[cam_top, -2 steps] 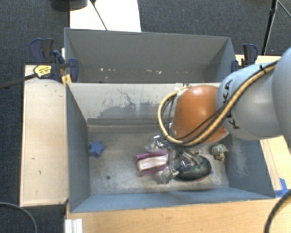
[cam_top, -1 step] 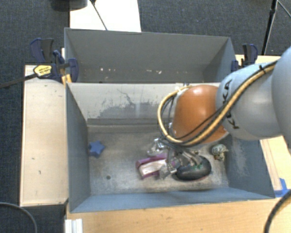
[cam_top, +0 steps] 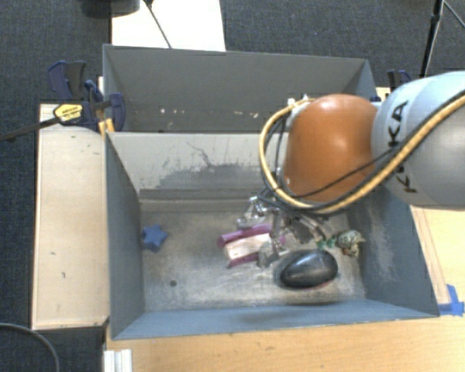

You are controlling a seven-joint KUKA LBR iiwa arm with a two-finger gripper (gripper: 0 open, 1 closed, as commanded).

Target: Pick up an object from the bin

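Two things beside hand (cam_top: 271, 232) in bin (cam_top: 124, 231): purple-white block (cam_top: 244, 246), black oval (cam_top: 306, 270); grip unclear.

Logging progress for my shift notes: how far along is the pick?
Done: the pincer is down at the bin floor, at the pink-and-purple thing, beside a dark oval lump. In hand: nothing visibly gripped. Left: grasp and lift out.

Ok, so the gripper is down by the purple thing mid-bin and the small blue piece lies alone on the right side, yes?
No: the camera view shows the small blue piece alone on the left side of the bin, not the right. The gripper is down by the purple thing mid-bin.
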